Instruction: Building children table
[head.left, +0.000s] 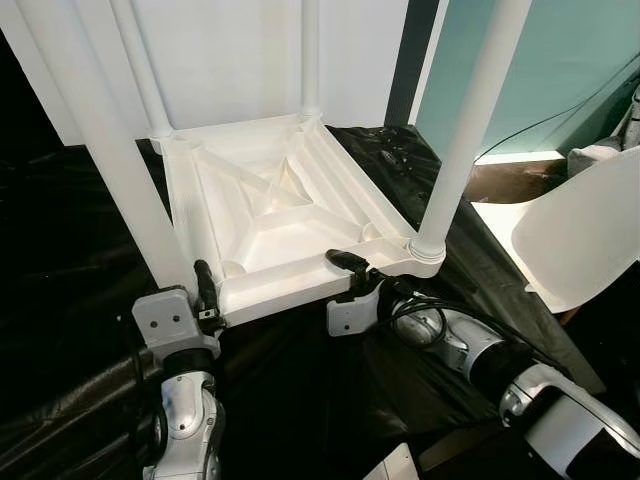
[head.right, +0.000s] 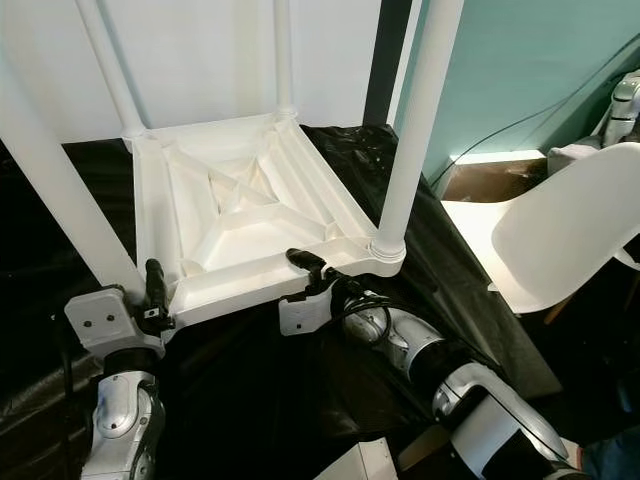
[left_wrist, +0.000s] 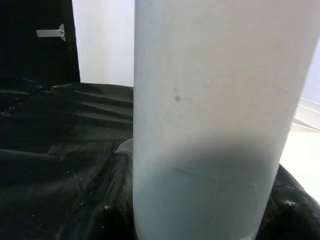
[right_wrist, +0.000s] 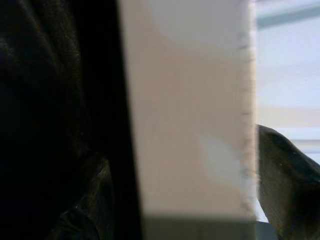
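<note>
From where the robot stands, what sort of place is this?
Probably a room in a home, set up for assembly: an upturned white table rests on black sheeting, beside a teal wall and a white chair.

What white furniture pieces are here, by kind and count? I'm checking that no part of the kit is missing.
Upside-down table top: 1
Legs standing in its corners: 4
White chair: 1
Total: 6
Left gripper and right gripper are at the top's near edge, over the black sheet.
</note>
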